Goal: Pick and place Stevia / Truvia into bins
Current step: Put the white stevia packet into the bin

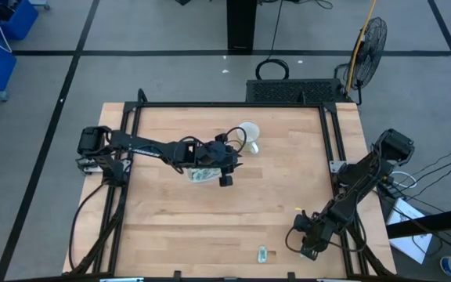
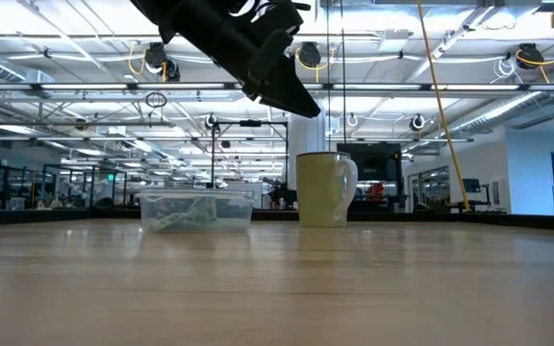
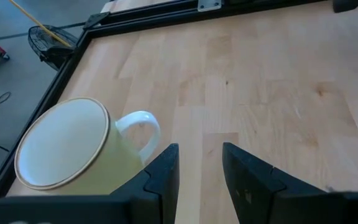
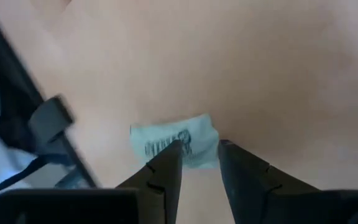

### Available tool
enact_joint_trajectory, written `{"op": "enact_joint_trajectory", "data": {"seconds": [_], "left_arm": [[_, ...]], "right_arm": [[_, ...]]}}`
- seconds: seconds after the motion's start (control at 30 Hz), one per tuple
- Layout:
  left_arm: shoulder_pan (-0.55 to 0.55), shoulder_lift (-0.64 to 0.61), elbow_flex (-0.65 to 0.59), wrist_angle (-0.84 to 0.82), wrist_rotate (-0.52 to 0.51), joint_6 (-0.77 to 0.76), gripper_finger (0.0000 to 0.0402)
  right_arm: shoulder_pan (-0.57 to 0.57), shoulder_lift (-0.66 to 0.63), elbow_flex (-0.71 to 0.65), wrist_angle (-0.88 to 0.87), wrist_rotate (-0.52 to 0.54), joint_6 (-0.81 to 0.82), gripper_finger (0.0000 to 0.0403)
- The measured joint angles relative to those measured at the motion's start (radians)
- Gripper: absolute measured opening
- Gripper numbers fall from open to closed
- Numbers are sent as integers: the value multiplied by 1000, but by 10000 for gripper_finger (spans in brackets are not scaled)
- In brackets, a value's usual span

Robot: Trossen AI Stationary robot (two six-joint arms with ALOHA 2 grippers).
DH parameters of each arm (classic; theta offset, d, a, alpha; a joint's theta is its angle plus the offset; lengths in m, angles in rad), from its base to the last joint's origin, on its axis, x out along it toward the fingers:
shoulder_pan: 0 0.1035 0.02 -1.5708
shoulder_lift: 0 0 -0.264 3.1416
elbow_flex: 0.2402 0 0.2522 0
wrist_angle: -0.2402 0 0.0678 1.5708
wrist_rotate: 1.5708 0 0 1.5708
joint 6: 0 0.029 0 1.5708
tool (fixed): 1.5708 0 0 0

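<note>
Two pale green and white Stevia packets lie on the table near its near edge. One shows in the right wrist view, just beyond my fingertips. The clear plastic bin sits mid-table, and in the low view the bin holds several packets. My left gripper hovers open beside the bin on its right, above the table; its wrist view shows my left gripper with nothing between the fingers. My right gripper is open, to the right of one loose packet; my right gripper points at the other.
A pale yellow mug with a handle stands upright just beyond the bin, toward the far edge; the mug is close to my left fingers. A black frame runs around the table. Bare wood lies between the bin and the loose packets.
</note>
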Motion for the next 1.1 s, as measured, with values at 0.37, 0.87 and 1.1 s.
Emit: {"op": "enact_joint_trajectory", "data": {"seconds": [0.37, 0.87, 1.1], "left_arm": [[0, 0, 0, -1, 0, 0, 129], [-8, 0, 0, -30, 0, -8, 129], [-33, 0, 0, -30, -1, -8, 129]], "right_arm": [[37, 59, 4, -12, 28, -33, 84], [1, 59, -2, 75, 36, -249, 2], [-123, 59, -2, 82, 73, -501, 1]]}}
